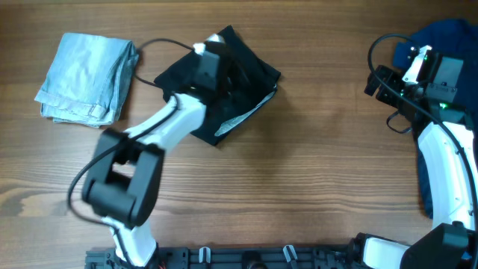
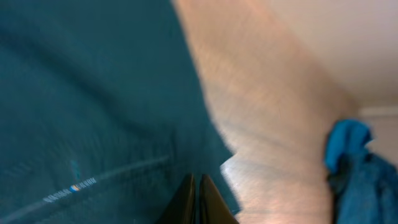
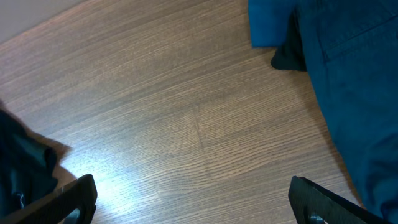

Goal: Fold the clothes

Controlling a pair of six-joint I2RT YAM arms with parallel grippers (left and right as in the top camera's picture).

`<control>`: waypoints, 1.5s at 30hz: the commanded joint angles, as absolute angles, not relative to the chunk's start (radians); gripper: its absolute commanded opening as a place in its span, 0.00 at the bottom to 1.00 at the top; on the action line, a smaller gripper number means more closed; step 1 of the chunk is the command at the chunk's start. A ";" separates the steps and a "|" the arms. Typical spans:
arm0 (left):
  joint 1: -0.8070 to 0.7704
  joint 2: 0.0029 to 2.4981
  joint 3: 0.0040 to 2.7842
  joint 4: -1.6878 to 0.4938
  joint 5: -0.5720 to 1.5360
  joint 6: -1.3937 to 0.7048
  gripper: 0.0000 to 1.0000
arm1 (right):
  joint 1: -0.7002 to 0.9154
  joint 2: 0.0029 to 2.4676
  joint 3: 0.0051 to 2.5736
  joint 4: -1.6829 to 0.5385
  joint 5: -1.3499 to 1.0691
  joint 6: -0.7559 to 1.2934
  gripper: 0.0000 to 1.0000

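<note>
The black shorts [image 1: 250,71] lie bunched at the upper middle of the table, a pale lining showing along their lower edge. My left gripper [image 1: 216,60] is moving in the air above them. In the left wrist view its jaws [image 2: 198,179] are shut above the dark cloth [image 2: 93,93], close to its edge. A pale blue denim piece [image 1: 86,78] lies folded at the far left. The royal-blue garment [image 1: 441,37] is heaped at the top right. Beside that heap my right gripper [image 1: 376,82] hangs open over bare wood [image 3: 193,199], holding nothing.
The right wrist view has the blue garment [image 3: 348,74] at the right, a small dark scrap [image 3: 289,56] at its edge, and the shorts' edge [image 3: 18,168] at the far left. Black cables loop from both arms. A black rail [image 1: 246,258] runs along the front edge.
</note>
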State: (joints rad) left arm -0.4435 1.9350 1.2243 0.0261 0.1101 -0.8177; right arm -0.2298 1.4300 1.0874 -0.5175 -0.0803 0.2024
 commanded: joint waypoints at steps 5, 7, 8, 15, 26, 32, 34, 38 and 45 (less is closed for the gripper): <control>-0.463 2.009 1.223 -0.130 0.084 -0.839 0.04 | -0.230 1.419 1.086 -0.517 -0.063 0.183 1.00; -0.460 2.009 1.223 -0.187 0.086 -0.810 0.04 | -0.230 1.419 1.086 -0.517 -0.063 0.184 1.00; -0.459 2.009 1.223 -0.225 0.086 -0.791 0.05 | -0.230 1.419 1.086 -0.517 -0.063 0.184 1.00; -0.433 2.008 1.225 -0.504 0.082 -0.617 0.06 | -0.230 1.419 1.086 -0.517 -0.063 0.184 1.00; -0.245 2.001 1.425 -0.910 -0.262 -0.514 0.09 | -0.230 1.419 1.086 -0.517 -0.063 0.184 1.00; -0.203 1.980 1.602 -1.023 -0.165 -0.501 0.04 | -0.230 1.419 1.086 -0.517 -0.063 0.184 1.00; -0.210 1.951 1.642 -1.053 -0.113 -0.503 0.04 | -0.230 1.419 1.086 -0.517 -0.063 0.184 1.00; -0.208 1.888 1.643 -1.113 -0.093 -0.532 0.28 | -0.230 1.419 1.086 -0.517 -0.063 0.184 1.00; -0.183 1.885 1.612 -1.258 -0.081 -0.506 1.00 | -0.230 1.419 1.086 -0.517 -0.063 0.184 1.00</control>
State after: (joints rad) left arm -0.1978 1.8965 1.6291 -1.2293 -0.1036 -0.5232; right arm -0.2298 1.4300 1.0874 -0.5175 -0.0803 0.2024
